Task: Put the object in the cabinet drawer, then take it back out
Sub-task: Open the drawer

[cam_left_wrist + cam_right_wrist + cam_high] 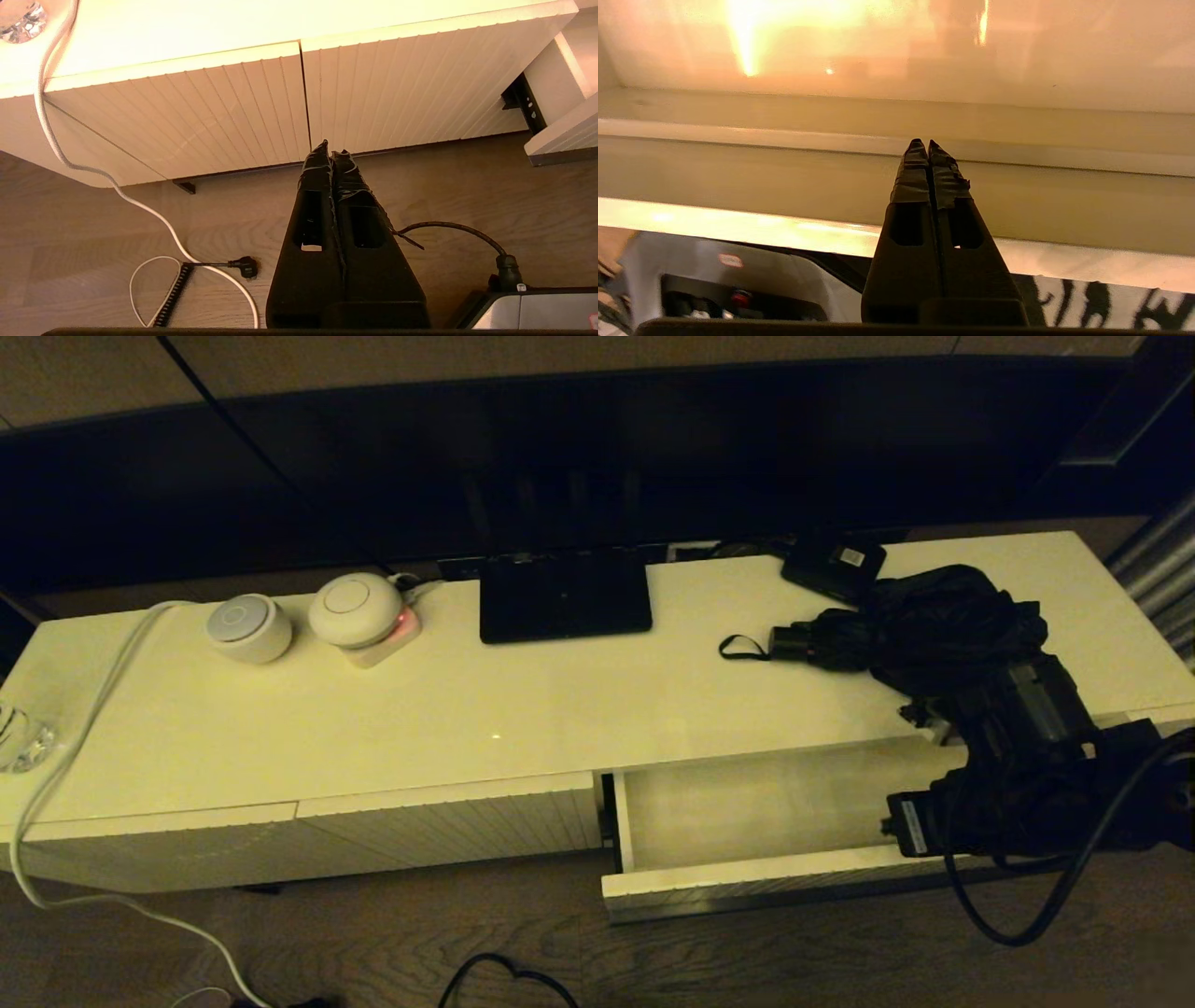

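Cream-white cabinet top (467, 709) holds the black folding umbrella (924, 625) at 2 o'clock, wide ribbed drawer (747, 887) open and empty (nothing put in yet), right gripper (928, 144) pinched shut, holding nothing.

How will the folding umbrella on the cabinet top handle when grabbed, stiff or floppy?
Likely floppy: the umbrella shows loose bunched fabric that should give and slip under a pinch. Its short handle looks rigid, probably the firmer hold. It seems unlikely to roll.
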Available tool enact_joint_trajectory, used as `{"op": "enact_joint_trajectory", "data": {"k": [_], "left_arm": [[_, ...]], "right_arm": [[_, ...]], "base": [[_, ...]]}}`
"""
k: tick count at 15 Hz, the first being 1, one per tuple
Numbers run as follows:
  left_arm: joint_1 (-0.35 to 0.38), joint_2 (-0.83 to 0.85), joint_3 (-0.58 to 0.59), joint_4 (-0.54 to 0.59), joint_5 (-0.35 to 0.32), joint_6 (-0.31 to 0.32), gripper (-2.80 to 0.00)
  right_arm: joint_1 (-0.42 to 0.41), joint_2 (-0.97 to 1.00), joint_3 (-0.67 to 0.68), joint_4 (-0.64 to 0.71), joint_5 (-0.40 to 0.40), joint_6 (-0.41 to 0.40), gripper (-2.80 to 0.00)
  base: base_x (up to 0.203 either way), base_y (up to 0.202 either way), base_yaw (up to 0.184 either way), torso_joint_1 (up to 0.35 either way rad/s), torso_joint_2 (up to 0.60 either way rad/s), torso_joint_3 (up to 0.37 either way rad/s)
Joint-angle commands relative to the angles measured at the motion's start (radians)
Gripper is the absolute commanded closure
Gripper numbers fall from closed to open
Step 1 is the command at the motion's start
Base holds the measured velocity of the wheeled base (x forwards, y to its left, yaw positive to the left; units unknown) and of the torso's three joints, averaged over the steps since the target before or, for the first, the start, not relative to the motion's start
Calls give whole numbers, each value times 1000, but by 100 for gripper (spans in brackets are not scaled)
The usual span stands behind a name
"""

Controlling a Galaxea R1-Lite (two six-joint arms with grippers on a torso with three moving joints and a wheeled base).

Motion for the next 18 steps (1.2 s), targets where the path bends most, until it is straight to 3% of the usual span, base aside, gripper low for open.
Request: {"op": "enact_joint_trajectory", "data": {"k": [1, 8, 18], "left_arm": [[0, 0, 3, 0, 0, 0, 0], [0, 0, 3, 0, 0, 0, 0], [0, 0, 3, 0, 0, 0, 0]], "right_arm": [[-11, 15, 0, 2, -2, -10, 0], [-12, 70, -61, 107, 10, -22, 0], [13, 147, -174, 388, 11, -26, 0]], "base": [[0, 0, 0, 0, 0, 0], [0, 0, 0, 0, 0, 0], [0, 0, 0, 0, 0, 0]]}}
